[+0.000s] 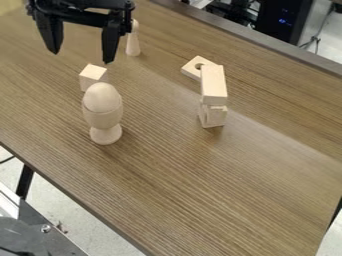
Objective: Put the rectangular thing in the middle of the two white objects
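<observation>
In the camera view, the gripper (81, 57) is released, its two fingers spread with nothing between them. Near it, on the camera side, sits a small cube (93, 76); in front of that, an egg-topped cup (103, 112). Just beside the hand, to picture right, stands a slim peg (133, 43). Well apart, farther right, the rectangular block (214, 85) lies atop a notched block (212, 116), near a flat holed piece (194, 68).

The pincer (81, 57) is black all over, built around a slim, straight crossbar (83, 18). Below the crossbar, two long fingers (111, 41) start broad and taper to narrow tips. Above the crossbar sits a chunky black housing (97, 4); angular, knobbly blocks (127, 7) cap its ends.
</observation>
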Robot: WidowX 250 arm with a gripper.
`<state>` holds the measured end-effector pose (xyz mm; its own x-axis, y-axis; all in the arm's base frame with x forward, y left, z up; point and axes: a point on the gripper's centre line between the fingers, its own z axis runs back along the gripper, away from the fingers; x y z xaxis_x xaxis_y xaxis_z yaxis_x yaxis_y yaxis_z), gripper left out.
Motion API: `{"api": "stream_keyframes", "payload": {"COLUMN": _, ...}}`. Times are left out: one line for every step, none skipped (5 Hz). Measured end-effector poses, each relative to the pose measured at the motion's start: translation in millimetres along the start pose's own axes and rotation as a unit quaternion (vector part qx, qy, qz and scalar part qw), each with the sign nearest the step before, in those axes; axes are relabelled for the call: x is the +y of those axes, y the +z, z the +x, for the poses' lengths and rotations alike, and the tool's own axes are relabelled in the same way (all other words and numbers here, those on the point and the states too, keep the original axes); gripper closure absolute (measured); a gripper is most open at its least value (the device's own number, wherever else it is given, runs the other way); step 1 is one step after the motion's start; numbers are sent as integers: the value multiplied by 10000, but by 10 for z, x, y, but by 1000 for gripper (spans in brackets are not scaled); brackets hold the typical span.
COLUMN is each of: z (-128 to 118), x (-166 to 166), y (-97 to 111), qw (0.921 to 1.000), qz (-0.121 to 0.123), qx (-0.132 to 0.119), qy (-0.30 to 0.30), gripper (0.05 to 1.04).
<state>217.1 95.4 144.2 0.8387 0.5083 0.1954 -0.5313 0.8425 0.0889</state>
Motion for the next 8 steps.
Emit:
{"api": "stream_keyframes", "payload": {"z": -39, "x": -4, "y": -52, "qw": 9999, "qz": 16, "qx": 113, "qy": -19, "gripper": 82}}
{"api": "stream_keyframes", "payload": {"z": -38, "x": -103, "y": -48, "qw": 9999, "qz": -38, "qx": 37, "qy": 144, "gripper": 83}}
{"api": "stream_keyframes", "payload": {"z": -51, "x": -228, "y": -36, "qw": 9999, "qz": -117, "qx": -20, "qy": 64, "gripper": 83}}
{"api": "stream_keyframes", "payload": {"z": -69, "x": -359, "y": -37, "qw": 9998, "qz": -195, "qx": -42, "qy": -40, "gripper": 82}}
{"api": "stream_keyframes", "payload": {"z": -56, "x": -563, "y": -74, "qw": 9994, "qz": -309, "qx": -168, "qy": 17, "gripper": 82}}
{"api": "stream_keyframes", "payload": {"z": -35, "x": -732, "y": -159, "qw": 9986, "qz": -455, "qx": -280, "qy": 47, "gripper": 82}}
{"api": "stream_keyframes", "payload": {"z": 8, "x": -880, "y": -192, "qw": 9968, "qz": -610, "qx": -490, "qy": -134, "gripper": 82}}
{"api": "stream_keyframes", "payload": {"z": 28, "x": -978, "y": -225, "qw": 9961, "qz": -629, "qx": -544, "qy": -290, "gripper": 83}}
